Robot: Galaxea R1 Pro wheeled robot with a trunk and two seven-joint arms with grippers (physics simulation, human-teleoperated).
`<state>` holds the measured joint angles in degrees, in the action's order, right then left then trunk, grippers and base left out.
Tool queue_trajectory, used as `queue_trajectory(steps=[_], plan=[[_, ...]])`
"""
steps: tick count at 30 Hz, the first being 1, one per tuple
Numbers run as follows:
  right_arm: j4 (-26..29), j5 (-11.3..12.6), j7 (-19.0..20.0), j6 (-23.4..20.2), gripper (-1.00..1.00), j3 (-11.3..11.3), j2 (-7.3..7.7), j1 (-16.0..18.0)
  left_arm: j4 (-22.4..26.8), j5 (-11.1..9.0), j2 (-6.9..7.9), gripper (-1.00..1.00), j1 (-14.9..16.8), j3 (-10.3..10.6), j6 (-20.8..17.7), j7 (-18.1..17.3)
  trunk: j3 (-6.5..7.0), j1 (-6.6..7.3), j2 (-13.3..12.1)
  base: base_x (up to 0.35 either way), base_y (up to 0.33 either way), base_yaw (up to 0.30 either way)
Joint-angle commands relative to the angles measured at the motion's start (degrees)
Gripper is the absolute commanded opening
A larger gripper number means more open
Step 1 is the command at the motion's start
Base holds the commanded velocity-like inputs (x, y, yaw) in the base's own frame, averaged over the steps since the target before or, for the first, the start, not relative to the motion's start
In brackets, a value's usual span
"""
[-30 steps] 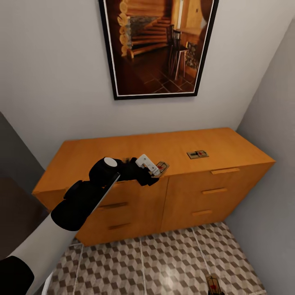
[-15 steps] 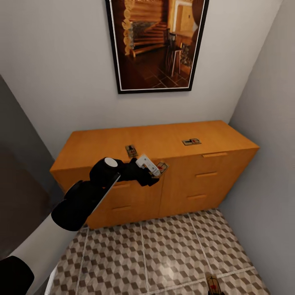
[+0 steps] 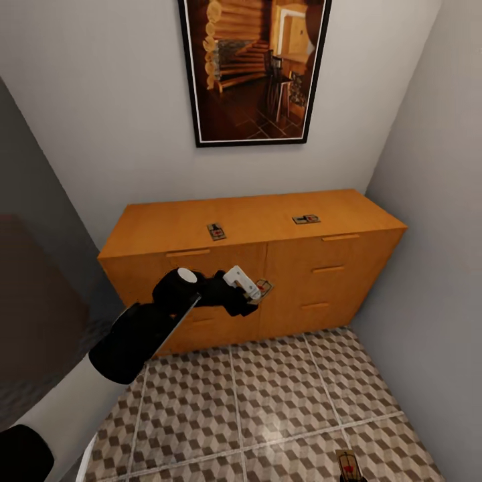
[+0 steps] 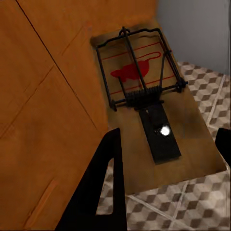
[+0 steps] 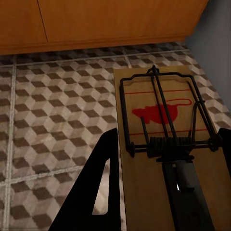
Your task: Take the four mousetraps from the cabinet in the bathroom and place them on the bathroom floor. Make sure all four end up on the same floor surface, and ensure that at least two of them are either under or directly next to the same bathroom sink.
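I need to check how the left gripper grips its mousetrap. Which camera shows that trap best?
The left wrist view: the mousetrap shows large there, with its wire bars and red mark clear, between the left gripper's dark fingers. The head view shows it as a small tan sliver at the gripper tip, before the cabinet. The right wrist view shows another trap.
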<state>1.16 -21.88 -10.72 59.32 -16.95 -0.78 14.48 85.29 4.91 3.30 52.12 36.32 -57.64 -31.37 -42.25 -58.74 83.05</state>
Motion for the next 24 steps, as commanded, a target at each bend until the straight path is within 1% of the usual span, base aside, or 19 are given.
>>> queue_trajectory(steps=[1,2,4,5,7,8,9,10,12,14,15,16,17,18,20,21,22,23,24], plan=[[0.0,-0.5,-0.4,0.1,-1.00,-0.2,-0.01,0.0,-1.0,0.6,0.03,-1.00,-0.7,0.7,0.0,-0.3,-0.04,0.01,0.0,-0.027,-0.003,0.000],[0.0,-0.5,-0.4,0.1,-1.00,-0.2,-0.01,0.0,-1.6,0.6,0.03,-1.00,-1.1,1.1,0.0,-0.2,-0.04,0.01,0.0,-0.022,-0.002,0.000],[0.0,-0.5,-0.4,0.1,-1.00,-0.2,-0.01,0.0,-3.6,0.6,0.03,-1.00,-2.4,2.5,0.0,0.6,-0.04,0.01,0.0,-0.012,-0.001,0.000],[0.0,-0.5,-0.4,0.1,-1.00,-0.2,-0.01,0.0,-5.3,0.6,0.05,-1.00,-3.4,3.8,0.1,1.6,-0.04,0.01,0.0,-0.007,-0.001,0.000],[0.0,-0.5,-0.4,0.1,-1.00,-0.2,-0.01,0.0,-9.6,0.7,0.06,-1.00,-5.6,6.9,1.4,5.0,-0.04,0.01,0.0,-0.004,0.000,0.000],[0.0,-0.5,-0.4,0.1,-1.00,-0.2,-0.01,0.0,-10.8,0.7,0.06,-1.00,-6.1,7.8,2.2,6.2,-0.04,0.01,0.0,-0.002,0.000,0.000],[0.0,-0.5,-0.4,0.1,-1.00,-0.2,-0.01,0.0,-13.7,0.5,0.03,-1.00,-7.2,9.5,4.3,8.9,-0.04,0.01,0.0,-0.001,0.000,0.000],[0.0,-0.5,-0.4,0.1,-1.00,-0.2,-0.01,0.0,-15.2,0.5,0.01,-1.00,-7.7,10.3,5.7,10.3,-0.04,0.01,0.0,-0.001,0.000,0.000],[0.0,-0.5,-0.4,0.1,-1.00,-0.2,-0.01,0.0,-21.9,0.0,-0.14,-1.00,-9.7,12.9,12.4,16.2,-0.04,0.01,0.0,0.000,0.000,0.000],[0.0,-0.5,-0.4,0.1,-1.00,-0.2,-0.01,0.0,-29.0,-0.7,-0.59,-1.00,-11.7,14.4,18.9,20.5,-0.04,0.01,0.0,0.000,0.000,0.000],[0.0,-0.5,-0.4,0.1,-1.00,-0.2,-0.01,0.0,-32.6,-1.0,-1.10,-1.00,-12.6,14.8,21.9,21.9,-0.04,0.01,0.0,0.000,0.000,0.000],[0.0,-0.5,-0.4,0.1,-1.00,-0.2,-0.01,0.0,-34.4,-1.2,-1.36,-1.00,-13.1,14.9,23.4,22.3,-0.04,0.01,0.0,0.000,0.000,0.000],[0.0,-0.5,-0.4,0.1,-1.00,-0.2,-0.01,0.0,-38.3,-1.4,-1.84,-1.00,-14.1,15.1,26.7,23.1,-0.04,0.01,0.0,0.000,0.000,0.000],[0.0,-0.5,-0.4,0.1,-1.00,-0.2,-0.01,0.0,-40.2,-1.6,-2.05,-1.00,-14.5,15.2,28.4,23.3,-0.04,0.01,0.0,0.000,0.000,0.000],[0.0,-0.5,-0.4,0.1,-1.00,-0.2,-0.01,0.0,-48.0,-2.1,-2.71,-1.00,-16.1,15.3,36.4,23.9,-0.04,0.01,0.0,0.000,0.000,0.000],[0.0,-0.5,-0.4,0.1,-1.00,-0.2,-0.01,0.0,-49.9,-2.4,-2.87,-1.00,-16.3,15.3,38.6,24.0,-0.04,0.01,0.0,0.000,0.000,0.000],[0.0,-0.5,-0.4,0.1,-1.00,-0.2,-0.01,0.0,-53.7,-3.4,-3.09,-1.00,-16.8,15.3,43.0,24.2,-0.04,0.01,0.0,0.000,0.000,0.000],[0.0,-0.5,-0.4,0.1,-1.00,-0.2,-0.01,0.0,-57.4,-5.0,-3.23,-1.00,-17.3,15.3,47.6,24.3,-0.04,0.01,0.0,0.000,0.000,0.000],[0.0,-0.5,-0.4,0.1,-1.00,-0.2,-0.01,0.0,-59.3,-6.2,-3.28,-1.00,-17.5,15.3,49.8,24.3,-0.04,0.01,0.0,0.000,0.000,0.000]])
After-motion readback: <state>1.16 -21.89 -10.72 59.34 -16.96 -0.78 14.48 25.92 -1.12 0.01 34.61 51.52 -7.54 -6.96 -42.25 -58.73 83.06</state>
